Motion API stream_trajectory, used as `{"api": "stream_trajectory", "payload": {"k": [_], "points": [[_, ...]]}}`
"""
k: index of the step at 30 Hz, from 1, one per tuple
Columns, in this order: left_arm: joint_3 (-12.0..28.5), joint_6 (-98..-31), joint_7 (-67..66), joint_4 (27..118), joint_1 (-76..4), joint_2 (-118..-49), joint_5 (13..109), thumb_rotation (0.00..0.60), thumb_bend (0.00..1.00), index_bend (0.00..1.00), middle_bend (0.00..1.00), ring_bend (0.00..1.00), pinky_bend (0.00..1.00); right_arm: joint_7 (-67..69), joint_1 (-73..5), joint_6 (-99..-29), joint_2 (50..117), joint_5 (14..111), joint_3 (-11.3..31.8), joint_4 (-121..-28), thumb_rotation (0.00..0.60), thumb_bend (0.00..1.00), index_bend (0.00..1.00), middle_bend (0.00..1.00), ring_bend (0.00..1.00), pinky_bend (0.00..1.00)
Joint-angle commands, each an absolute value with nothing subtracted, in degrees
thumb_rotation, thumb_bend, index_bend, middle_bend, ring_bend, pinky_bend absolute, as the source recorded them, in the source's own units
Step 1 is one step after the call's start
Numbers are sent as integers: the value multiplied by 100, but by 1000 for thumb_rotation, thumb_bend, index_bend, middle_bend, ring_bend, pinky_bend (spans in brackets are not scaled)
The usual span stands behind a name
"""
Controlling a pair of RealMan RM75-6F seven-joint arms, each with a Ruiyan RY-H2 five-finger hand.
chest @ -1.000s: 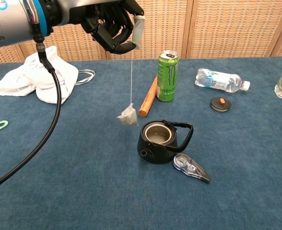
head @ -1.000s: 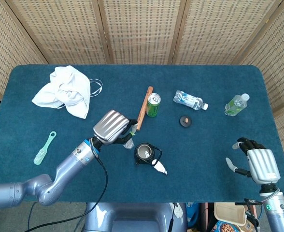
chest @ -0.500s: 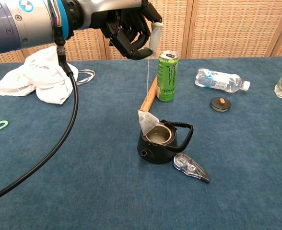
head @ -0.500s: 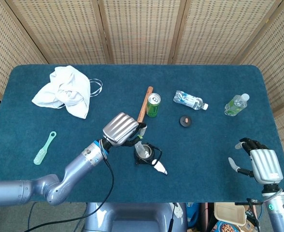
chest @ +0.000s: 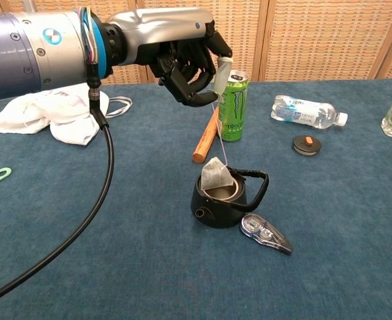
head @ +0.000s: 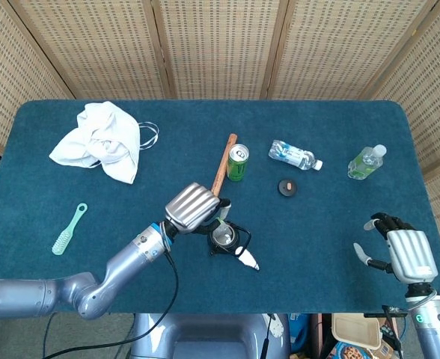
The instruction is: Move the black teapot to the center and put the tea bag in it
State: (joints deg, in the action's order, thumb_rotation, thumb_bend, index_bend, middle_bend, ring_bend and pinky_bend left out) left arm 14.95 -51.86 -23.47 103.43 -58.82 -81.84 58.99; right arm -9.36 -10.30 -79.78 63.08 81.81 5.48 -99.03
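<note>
Tea bag finally over the pot, dangling from the left hand.

Swung right since a second ago: tea bag (chest: 217, 176) went from hanging off to the left of the black teapot (chest: 224, 198) to sitting right at its open mouth, seemingly touching the rim. Left hand (chest: 193, 69) moved in above the pot, fingers curled, pinching the tag with the string running down. Right hand (head: 399, 250) stayed parked at the table's right edge, holding nothing, fingers loosely apart. Teapot near the table's middle, no lid on. Counted: two plastic bottles (head: 295, 155) (head: 367, 161), one green can (chest: 233, 105), one wooden stick (chest: 206, 135), one small round cap (chest: 307, 145), one correction-tape dispenser (chest: 266, 233) touching the pot, one white cloth (head: 100, 140), one mint brush (head: 69, 228).
</note>
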Motion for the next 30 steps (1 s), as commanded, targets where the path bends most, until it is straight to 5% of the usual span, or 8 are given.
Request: {"api": "stream_trajectory", "payload": {"k": [1,30], "points": [[1440,-5122,-2332,10389,-5914,-8204,5907,600,509,650,762,753,741,-928,-1019,-7985,6312,8177,541,-9894,247,499,430,366,347,507],[303,-4888,-2330,10626,-5551,-7973,6542,600,509,650,759,753,741,-864,-1013,-7945,6344,8194,526,-9845,245,499,430,366,347,507]]}}
